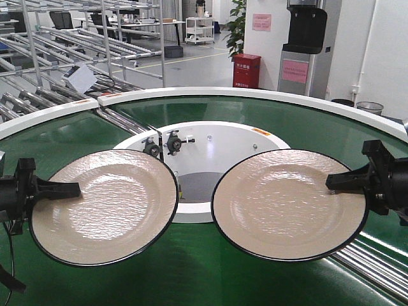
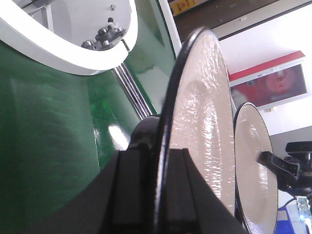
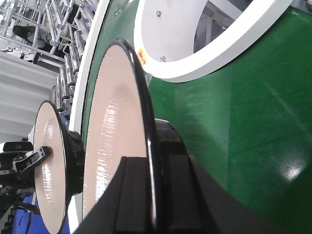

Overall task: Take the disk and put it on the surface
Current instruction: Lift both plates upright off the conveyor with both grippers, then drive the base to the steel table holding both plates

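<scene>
The left disk (image 1: 105, 207) was found clamped at its outer rim by the left gripper (image 1: 67, 189), with the jaws closed on the black edge. The right disk (image 1: 290, 204) was likewise gripped at its outer rim by the right gripper (image 1: 335, 182), which was clenched on it. Both disks were cream with a black border, held steeply tilted over the green conveyor belt (image 1: 191, 274). They were noted side by side, near each other but not touching, and each partly overlapped the white inner rim (image 1: 210, 134) of the belt. In the left wrist view the left disk (image 2: 204, 112) was seen edge-on between the dark fingers (image 2: 134, 195). In the right wrist view the right disk (image 3: 117, 136) was seen the same way.
</scene>
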You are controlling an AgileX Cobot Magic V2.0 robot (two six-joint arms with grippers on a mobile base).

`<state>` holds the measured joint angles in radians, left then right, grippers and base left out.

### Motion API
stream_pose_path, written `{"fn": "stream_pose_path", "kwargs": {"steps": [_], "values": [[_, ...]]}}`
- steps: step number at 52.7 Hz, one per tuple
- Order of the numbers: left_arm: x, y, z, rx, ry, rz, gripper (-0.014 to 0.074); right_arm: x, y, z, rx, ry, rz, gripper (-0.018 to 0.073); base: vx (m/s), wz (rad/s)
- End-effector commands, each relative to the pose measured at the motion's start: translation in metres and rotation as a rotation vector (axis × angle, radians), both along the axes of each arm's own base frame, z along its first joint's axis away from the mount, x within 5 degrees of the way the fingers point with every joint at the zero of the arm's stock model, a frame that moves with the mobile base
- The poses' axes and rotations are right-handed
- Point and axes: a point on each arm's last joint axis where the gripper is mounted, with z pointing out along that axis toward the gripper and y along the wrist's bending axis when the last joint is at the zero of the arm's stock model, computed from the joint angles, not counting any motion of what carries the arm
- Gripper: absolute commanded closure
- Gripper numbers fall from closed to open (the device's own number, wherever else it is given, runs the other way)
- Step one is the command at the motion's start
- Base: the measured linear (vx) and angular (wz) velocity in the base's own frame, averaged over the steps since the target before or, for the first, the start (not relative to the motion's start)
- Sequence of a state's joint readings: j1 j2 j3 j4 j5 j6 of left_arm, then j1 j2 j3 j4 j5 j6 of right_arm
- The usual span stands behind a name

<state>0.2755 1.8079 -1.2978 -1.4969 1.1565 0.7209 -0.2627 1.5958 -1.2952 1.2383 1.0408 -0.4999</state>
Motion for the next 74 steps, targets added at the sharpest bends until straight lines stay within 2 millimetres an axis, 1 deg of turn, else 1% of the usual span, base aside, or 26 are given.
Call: {"fn": "stream_pose_path", "kwargs": {"steps": [1,39,74], "values": [[-0.0096,-0.0078,0.0464,-0.131,-0.124,-0.028,0.0598,-0.0086,0.004,0.036,0.1,-0.112,-0.017,0.0568,0.0,0.0],[-0.0096,-0.0077,0.0462,-0.128,-0.123,-0.027,0.0598,-0.0086,0.004,0.036,0.1,-0.112,-0.017,0.0568,-0.01,-0.05],[-0.0096,-0.0077,0.0462,-0.128,-0.123,-0.027,0.0598,-0.0086,0.004,0.036,0.1,-0.112,-0.017,0.0568,-0.09,-0.42]]}}
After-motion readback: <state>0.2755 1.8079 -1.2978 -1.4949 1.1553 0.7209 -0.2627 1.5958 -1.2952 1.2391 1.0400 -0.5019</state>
